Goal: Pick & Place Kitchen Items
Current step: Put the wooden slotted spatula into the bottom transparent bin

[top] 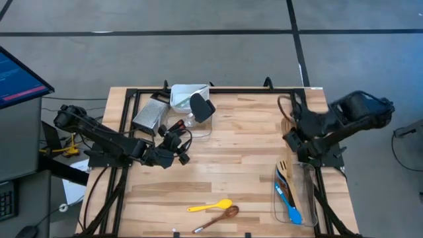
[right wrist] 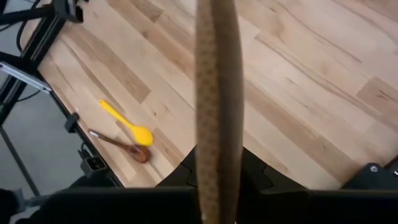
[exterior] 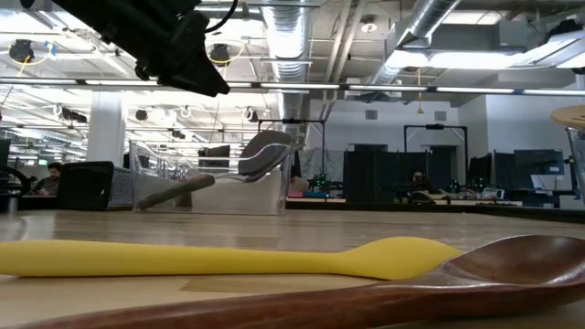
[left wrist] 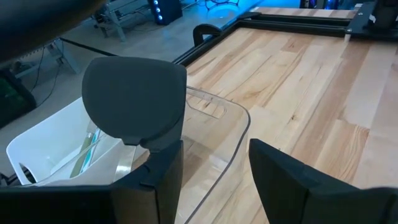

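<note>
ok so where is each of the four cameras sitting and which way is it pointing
High view: above the table, looking straight down; both arms show, left gripper by the clear tub.
Low view: at table-top height, looking level across at the room; an arm shows at top left.
Left wrist view: on the left arm, past its open fingers at the black spatula.
Right wrist view: on the right arm, looking down at the table past a wooden handle in the right gripper.
Shared: yellow spoon and wooden spoon appear in high, low and right wrist views.
</note>
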